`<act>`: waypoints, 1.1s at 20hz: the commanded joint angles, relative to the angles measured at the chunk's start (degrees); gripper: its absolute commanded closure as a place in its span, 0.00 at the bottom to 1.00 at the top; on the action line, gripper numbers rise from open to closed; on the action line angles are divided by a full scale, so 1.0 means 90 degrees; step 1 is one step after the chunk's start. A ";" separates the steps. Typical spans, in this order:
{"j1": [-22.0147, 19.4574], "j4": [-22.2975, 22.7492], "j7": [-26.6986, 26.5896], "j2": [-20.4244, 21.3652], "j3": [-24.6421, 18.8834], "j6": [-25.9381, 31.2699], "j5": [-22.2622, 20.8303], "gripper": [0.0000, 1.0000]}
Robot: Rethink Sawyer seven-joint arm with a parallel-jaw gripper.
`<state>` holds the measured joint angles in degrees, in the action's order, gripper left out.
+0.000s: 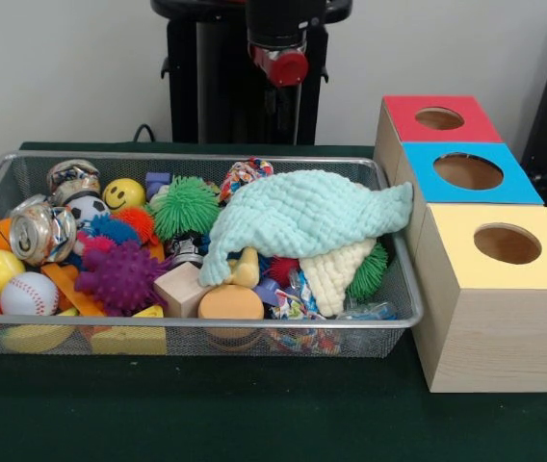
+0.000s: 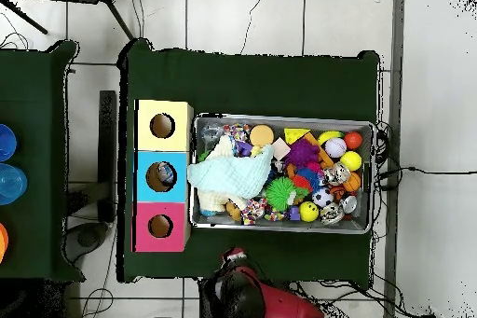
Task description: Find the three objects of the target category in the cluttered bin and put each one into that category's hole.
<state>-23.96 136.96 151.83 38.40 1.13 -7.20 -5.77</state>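
the arm is drawn back at the pedestal, and in the front view only its red-tipped end [image 1: 283, 60] shows at twelve o'clock, above the far rim of the bin [image 1: 196, 157]. whether the hand is open or closed cannot be told, and nothing appears to be held.

the bin sits on the green surface [image 1: 254, 414], its long axis running nine to three across the front view. seen from overhead, the bin [image 2: 282, 119] lies toward twelve o'clock from the arm [image 2: 247, 291], only a small gap away, its long side square to the arm's reach.

the three boxes stand just beside the bin's three o'clock end in the front view: red [image 1: 439, 118] farthest, blue [image 1: 468, 171] in the middle, yellow [image 1: 507, 243] nearest the camera, holes facing up.

a pale green cloth [image 1: 302, 214] drapes over the box-side half of the bin, one corner touching the blue box. it hides whatever lies beneath, so searching likely means shifting it. the open half shows balls, a crushed can [image 1: 42, 231] and spiky toys.
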 commanded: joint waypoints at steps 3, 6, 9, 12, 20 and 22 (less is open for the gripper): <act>-0.0225 -0.1556 -0.0808 0.0237 -0.0007 0.0597 -0.0952 0.00; 0.0247 -0.1581 -0.0384 0.0444 0.0264 0.1002 -0.0562 0.00; 0.0654 -0.1548 0.0247 0.0490 0.0278 0.1123 0.0013 0.00; 0.0371 -0.1690 0.0475 -0.0091 -0.0105 0.0049 -0.0123 0.00; -0.0197 -0.1860 0.0136 -0.0012 -0.0543 0.0438 -0.0373 0.00; -0.0289 -0.1895 0.0201 0.0060 -0.0581 0.0491 -0.0285 0.00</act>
<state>-23.01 129.93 151.83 38.65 2.78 -5.06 -9.57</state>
